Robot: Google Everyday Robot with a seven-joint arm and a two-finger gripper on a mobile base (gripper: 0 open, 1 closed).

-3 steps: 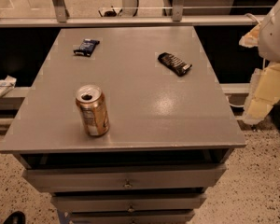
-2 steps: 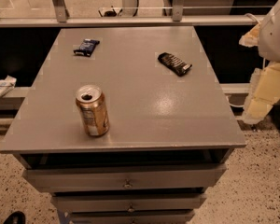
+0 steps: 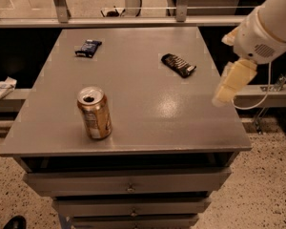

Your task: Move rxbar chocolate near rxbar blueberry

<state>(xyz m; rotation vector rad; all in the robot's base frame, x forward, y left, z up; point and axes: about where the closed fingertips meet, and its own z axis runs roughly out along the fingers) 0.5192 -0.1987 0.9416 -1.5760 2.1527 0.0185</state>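
The rxbar chocolate (image 3: pixel 179 65) is a flat bar in a black wrapper with pale lettering, lying at an angle on the right rear part of the grey table top (image 3: pixel 148 109). The rxbar blueberry (image 3: pixel 88 47) is a dark blue bar lying near the table's left rear corner. My gripper (image 3: pixel 223 95) hangs from the white arm (image 3: pixel 267 27) above the table's right edge. It is to the right of and nearer than the chocolate bar, apart from it, and holds nothing that I can see.
A gold drink can (image 3: pixel 95 113) stands upright at the front left of the table. Drawers (image 3: pixel 128 182) lie below the front edge. A metal rail (image 3: pixel 133 20) runs behind the table. A crumpled white object (image 3: pixel 1 89) lies on a ledge at the left.
The arm has swung left, bringing the gripper from beside the table to over its right edge. The bars and the can have not moved.
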